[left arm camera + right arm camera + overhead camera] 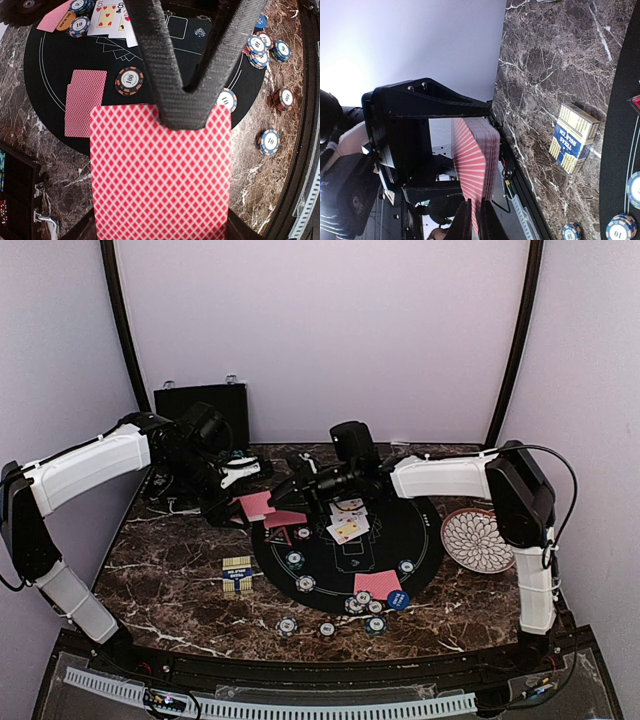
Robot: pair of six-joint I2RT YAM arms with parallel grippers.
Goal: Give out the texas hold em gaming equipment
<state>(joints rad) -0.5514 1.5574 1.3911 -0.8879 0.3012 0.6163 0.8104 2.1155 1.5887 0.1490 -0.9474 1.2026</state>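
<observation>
Pinched one red-backed card (160, 175) in the right gripper; clamped the deck (470, 175) in the left gripper.

Closed the right fingers on the card's top edge, mid-frame in the left wrist view; showed there a red and white diamond lattice. Could not tell if free of the deck. Held the left jaws only as wide as the deck, edge-on at lower centre of the right wrist view. Found on the black round mat (410, 530), centre of the top view: two face-down cards (285, 519), face-up cards (348, 525), striped chips (294, 560), a blue button disc (399, 600). Found the black case (200, 405) at upper left, contents too dark to tell; the petal plate (477, 540) at right edge; the card box (237, 573) left of the mat.
</observation>
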